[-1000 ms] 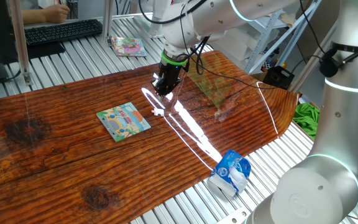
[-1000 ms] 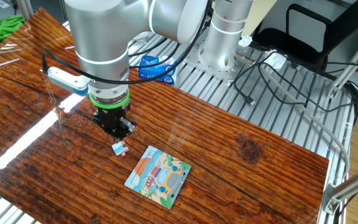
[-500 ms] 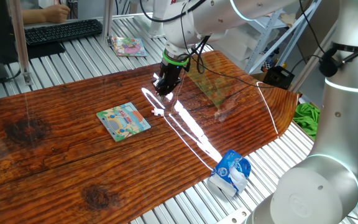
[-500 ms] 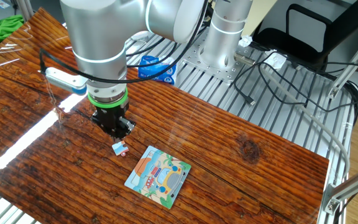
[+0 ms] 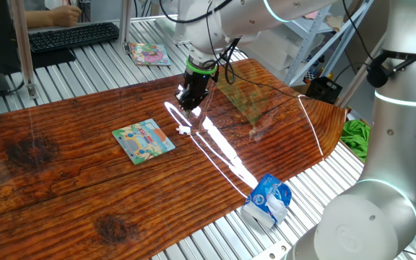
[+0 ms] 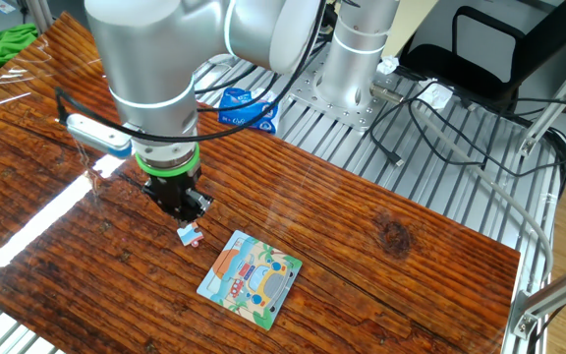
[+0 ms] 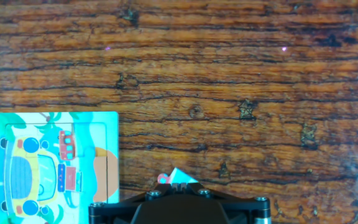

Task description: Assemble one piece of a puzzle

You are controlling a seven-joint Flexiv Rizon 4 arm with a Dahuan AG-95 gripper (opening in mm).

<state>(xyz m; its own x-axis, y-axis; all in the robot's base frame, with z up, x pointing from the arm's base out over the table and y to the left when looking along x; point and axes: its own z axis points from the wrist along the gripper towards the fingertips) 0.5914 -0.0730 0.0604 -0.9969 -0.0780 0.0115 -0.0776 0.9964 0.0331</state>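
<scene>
In one fixed view the gripper (image 5: 191, 105) hangs above the wooden table (image 5: 63, 180), its dark fingers pointing down; the piece (image 5: 185, 131) lies flat on the wood just below and in front of it, apart from the fingertips; the puzzle (image 5: 144, 141) lies flat to the left of the piece, near but not touching it; a pinkish picture board (image 5: 149, 53) rests on the slatted surface beyond the table, and a blue and white packet (image 5: 268, 200) lies off the table's near edge; whether the jaws are parted cannot be told from here.

In the other fixed view the gripper (image 6: 180, 203) hovers over the wood; the piece (image 6: 191, 235) lies just beside and below its tip, not held; the puzzle (image 6: 251, 276) sits just past the piece, with bare wood showing between them; the fingers look close together, but their gap is not plain.

In the hand view the gripper's black body fills the bottom edge and the fingertips are hidden; the piece (image 7: 174, 177) peeps out just above that body; the puzzle (image 7: 55, 165) lies at lower left, well to the side of the piece.
</scene>
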